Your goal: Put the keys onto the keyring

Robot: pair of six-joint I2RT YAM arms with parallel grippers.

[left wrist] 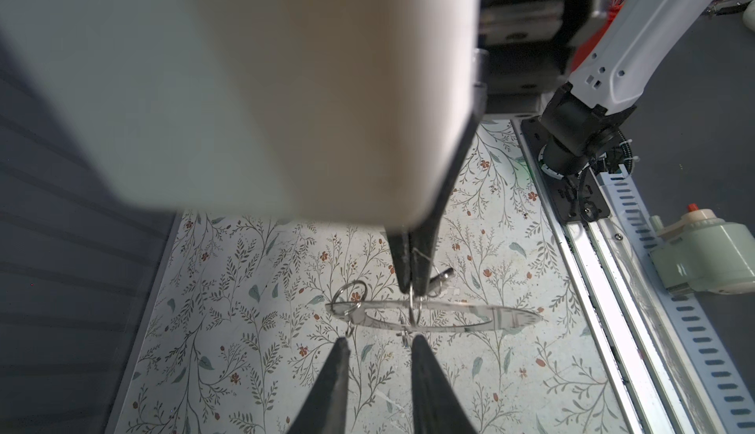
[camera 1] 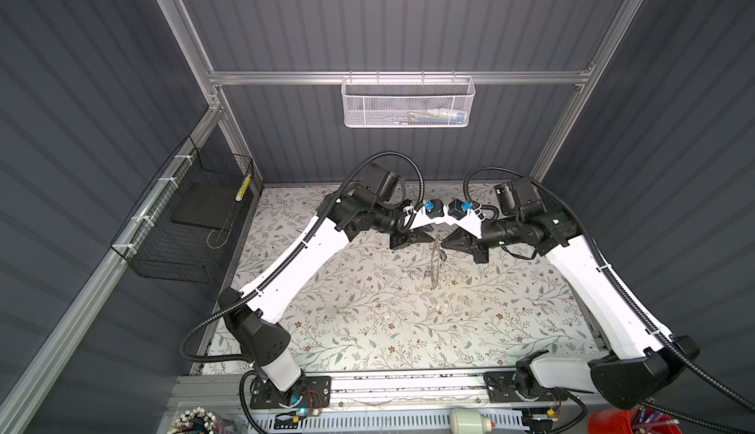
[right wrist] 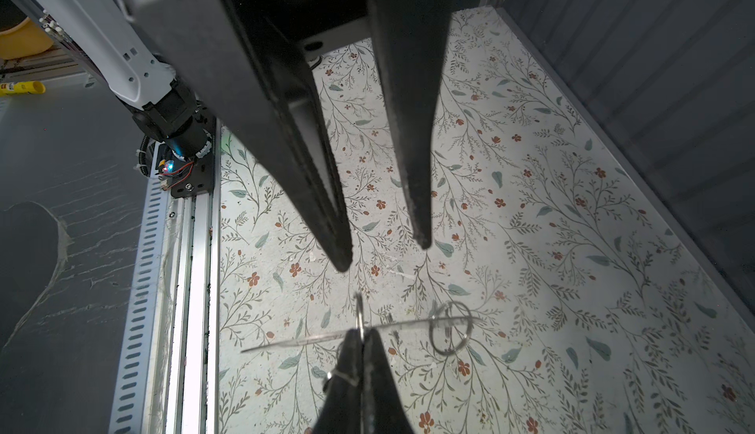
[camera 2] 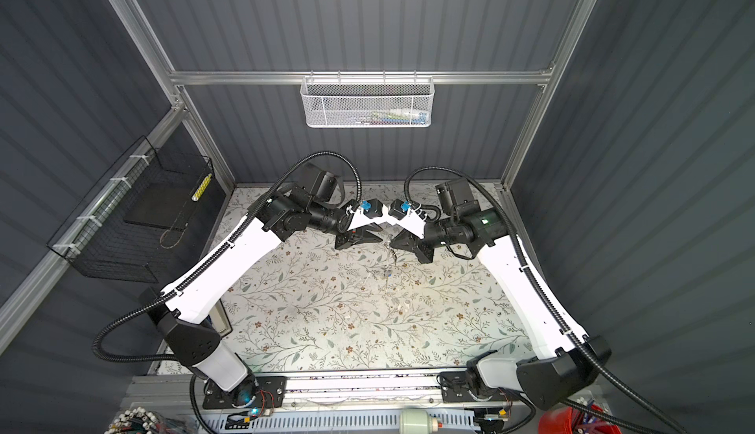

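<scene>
Above floral tabletop [left wrist: 245, 289], right tool [left wrist: 413, 291] pinches keyring [left wrist: 411, 310].

My work table [camera 1: 367, 330]: a flat top under a pale cover printed with grey-green leafy sprigs and small rust-red flowers. I see the same print in both top views and from both wrists. A bright patch of light falls near the middle, and it is dimmer toward the walls. An aluminium rail [camera 1: 408, 383] runs along the near edge, just beside the cover. Small pale flecks [camera 1: 441, 307] lie mid-table; I cannot tell scraps from scuffs
</scene>
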